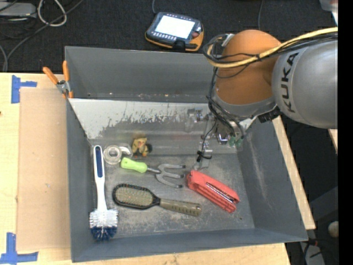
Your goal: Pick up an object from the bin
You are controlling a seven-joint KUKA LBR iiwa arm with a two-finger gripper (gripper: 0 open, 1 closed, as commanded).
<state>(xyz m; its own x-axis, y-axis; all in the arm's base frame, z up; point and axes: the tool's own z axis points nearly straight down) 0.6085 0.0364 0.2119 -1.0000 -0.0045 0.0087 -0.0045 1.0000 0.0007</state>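
Note:
My gripper [203,155] hangs under the orange wrist cover at the back right of the bin floor, its tip low over the floor. Just below it lies a flat red ribbed thing [213,190], slanting down to the right. To the left of the tip lies a small hand fork [165,173] with metal prongs and a green handle, its prongs pointing toward the gripper. Nothing shows held in the gripper.
A dark oval hairbrush [149,199] lies along the front. A blue-and-white dish brush [100,195] lies along the left wall. A small tape roll [113,154] and a tan toy figure [140,146] sit at the back left. The arm comes in from the right.

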